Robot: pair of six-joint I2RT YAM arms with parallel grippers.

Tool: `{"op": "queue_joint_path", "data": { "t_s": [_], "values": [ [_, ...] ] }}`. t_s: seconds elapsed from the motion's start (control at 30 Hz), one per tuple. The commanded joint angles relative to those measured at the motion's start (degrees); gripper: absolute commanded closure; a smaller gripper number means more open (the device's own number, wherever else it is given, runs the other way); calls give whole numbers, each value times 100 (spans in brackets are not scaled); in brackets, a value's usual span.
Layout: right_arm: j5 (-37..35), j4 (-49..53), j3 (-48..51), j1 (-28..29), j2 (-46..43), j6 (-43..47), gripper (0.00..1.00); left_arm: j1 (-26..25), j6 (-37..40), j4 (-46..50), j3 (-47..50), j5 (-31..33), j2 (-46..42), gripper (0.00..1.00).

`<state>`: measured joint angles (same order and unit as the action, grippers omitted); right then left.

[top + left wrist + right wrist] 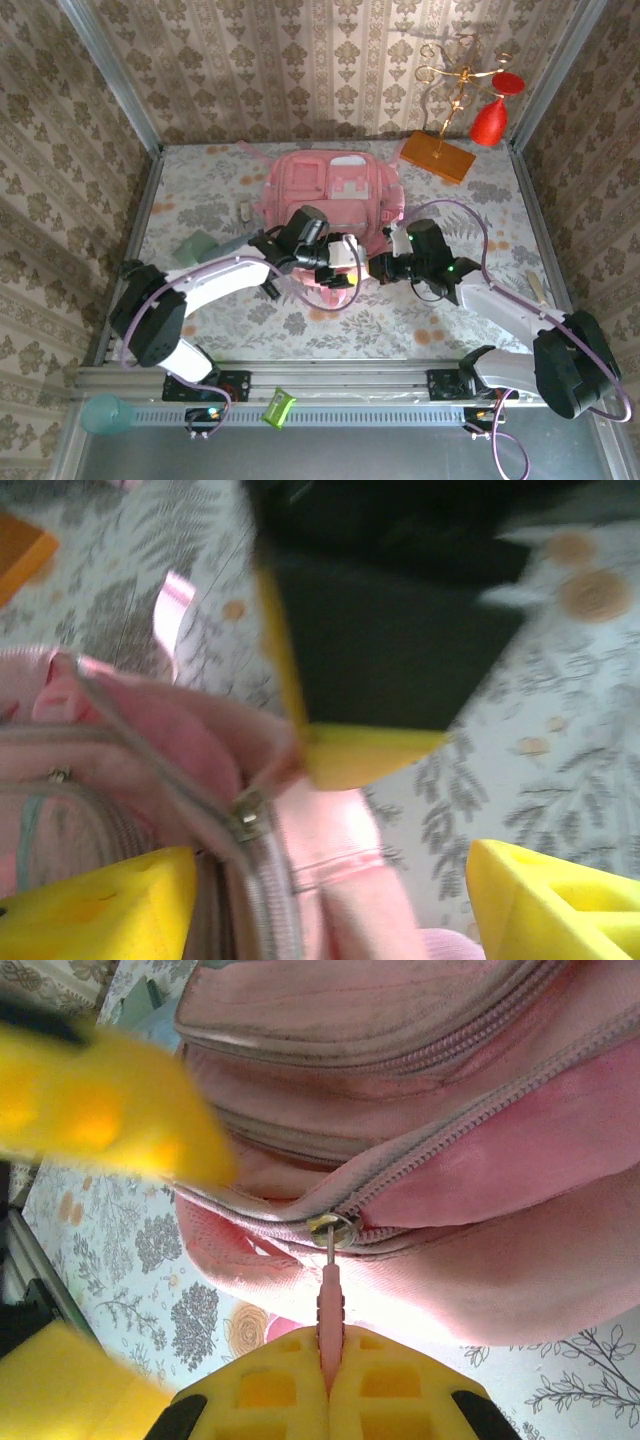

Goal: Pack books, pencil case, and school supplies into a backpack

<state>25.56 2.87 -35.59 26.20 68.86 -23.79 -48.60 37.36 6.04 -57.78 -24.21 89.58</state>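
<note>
Patterned wallpaper closes in a table covered with a grey floral cloth. One container lies on it: the pink backpack, in the middle toward the far side, its near edge between the two arms. Its inside cannot be seen.

The right gripper is closed tight on the pink zip pull at the backpack's near edge. The left gripper stands wide apart just to the left of it, with pink fabric and a zipper line lying between its yellow fingers; it has hold of nothing.

At the far right stands one orange stand base with one red goblet hanging upside down. One teal object lies left of the backpack. On the near rail sit one green item and one teal cup.
</note>
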Motion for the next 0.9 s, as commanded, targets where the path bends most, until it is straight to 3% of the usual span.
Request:
{"op": "queue_joint_path", "data": {
  "t_s": [0.0,0.2,0.33,0.43,0.47,0.67,0.87],
  "values": [
    [389,-458,51,17,-246,148,100,61,-187,343,-384,583,356,31],
    [283,-551,140,85,-369,184,100,121,-181,590,-631,657,736,46],
    [-179,-279,121,93,-465,263,100,194,-129,798,-725,613,806,69],
    [-1196,366,-60,88,-471,280,100,260,51,894,-611,374,642,97],
    [-1633,601,-133,87,-462,280,100,268,220,896,-515,235,559,100],
    [-3194,907,-254,45,-417,182,100,431,915,802,42,-278,150,100],
    [-3815,1123,-385,-233,-416,243,100,811,1094,896,283,-169,-290,100]
  ]
}}
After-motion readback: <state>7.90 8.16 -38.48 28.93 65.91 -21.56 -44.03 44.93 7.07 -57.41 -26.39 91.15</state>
